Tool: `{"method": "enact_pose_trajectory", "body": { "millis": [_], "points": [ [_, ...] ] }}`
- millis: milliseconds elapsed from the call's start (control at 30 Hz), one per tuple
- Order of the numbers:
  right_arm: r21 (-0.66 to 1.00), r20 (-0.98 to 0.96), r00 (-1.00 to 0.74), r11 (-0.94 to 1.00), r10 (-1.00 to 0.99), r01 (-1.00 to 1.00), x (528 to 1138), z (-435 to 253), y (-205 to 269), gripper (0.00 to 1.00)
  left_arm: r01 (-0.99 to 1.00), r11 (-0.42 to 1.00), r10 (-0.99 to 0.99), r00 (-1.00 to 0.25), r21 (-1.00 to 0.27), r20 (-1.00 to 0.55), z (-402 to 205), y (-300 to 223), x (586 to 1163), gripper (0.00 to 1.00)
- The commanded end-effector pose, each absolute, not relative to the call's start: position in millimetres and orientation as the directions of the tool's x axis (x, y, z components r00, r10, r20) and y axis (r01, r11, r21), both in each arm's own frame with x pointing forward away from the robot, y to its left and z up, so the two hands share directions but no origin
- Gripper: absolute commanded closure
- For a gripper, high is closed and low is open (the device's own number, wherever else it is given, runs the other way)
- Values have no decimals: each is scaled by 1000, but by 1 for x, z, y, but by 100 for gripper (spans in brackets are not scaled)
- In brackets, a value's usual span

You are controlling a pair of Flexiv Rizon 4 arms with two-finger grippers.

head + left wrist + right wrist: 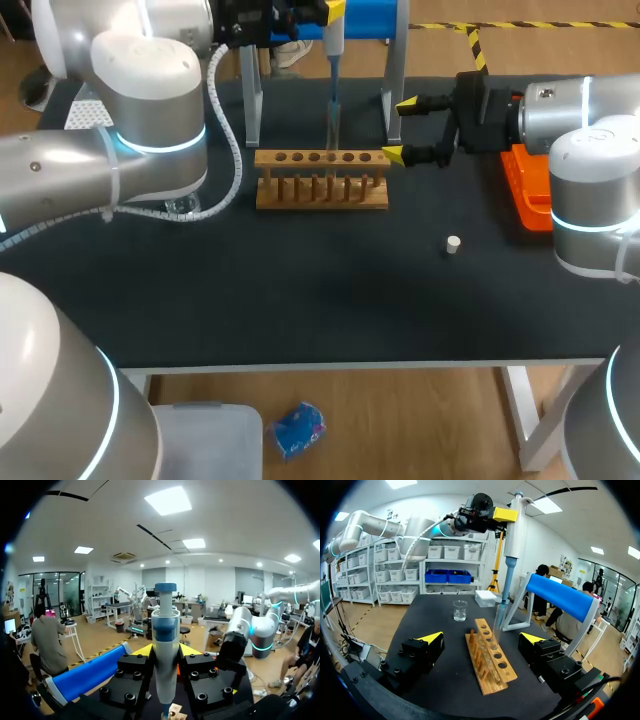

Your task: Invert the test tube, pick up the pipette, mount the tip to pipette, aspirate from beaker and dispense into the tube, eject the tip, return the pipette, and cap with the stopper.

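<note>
pipette over the rack, right tool waiting wide

pipette [165,630] fills the left wrist view, upright and clamped from both sides between the fingers of the left tool [165,652]. seen from the head view, it hangs over the wooden rack [321,178] near the back of the black worktop [300,290]. its thin blue lower end points down into a clear test tube [496,625], which stands upright in one of the rack's holes. whether a liquid is in the tube i cannot tell.

right tool [400,128] sits at the rack's right end, fingers spread wide with nothing held; from its wrist view the rack lies ahead between the two yellow tips, touching neither.

beaker [460,610] stands beyond the rack's far end, apart from it. a small white stopper [453,243] lies alone on the worktop, well apart from the rack on the right arm's side. just behind the rack stands a metal stand with a blue bar [560,600]. an orange box [525,190] shows partly under the right arm.
</note>
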State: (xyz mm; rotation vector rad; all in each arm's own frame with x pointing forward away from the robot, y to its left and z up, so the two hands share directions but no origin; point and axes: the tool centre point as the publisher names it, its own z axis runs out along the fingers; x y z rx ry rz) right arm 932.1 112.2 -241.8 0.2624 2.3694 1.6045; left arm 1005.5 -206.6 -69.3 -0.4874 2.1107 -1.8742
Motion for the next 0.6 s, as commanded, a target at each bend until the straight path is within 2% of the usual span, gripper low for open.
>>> {"method": "enact_pose_trajectory", "body": {
  "millis": [33,600],
  "points": [
    [929,-119,-947,369,297,-2,932,-243,112,0,-66,100,-427,-904,-993,18,-71,-206,1004,100],
    [929,-119,-947,369,297,-2,932,-243,112,0,-82,92,-430,-902,-992,34,-80,-209,1003,100]
  ]
}}
